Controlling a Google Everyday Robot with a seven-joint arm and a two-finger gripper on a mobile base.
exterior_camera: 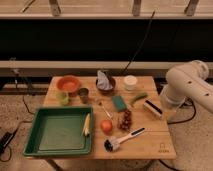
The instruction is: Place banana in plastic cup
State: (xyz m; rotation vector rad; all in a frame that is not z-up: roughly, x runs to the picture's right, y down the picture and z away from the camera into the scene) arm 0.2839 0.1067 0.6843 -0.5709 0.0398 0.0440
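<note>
A slim, curved pale yellow banana (86,125) lies along the right rim of the green plastic tray (35,145). The small round light-green plastic cup (62,97) stands behind the tray on the wooden counter (150,146). At right, the smooth white arm (187,85) folds downward. Its pincer (152,108) is wide and empty near the counter's right edge, its detail hard to make out.

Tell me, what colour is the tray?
Green tray, camera view; the gripper is over the table, right edge.
</note>
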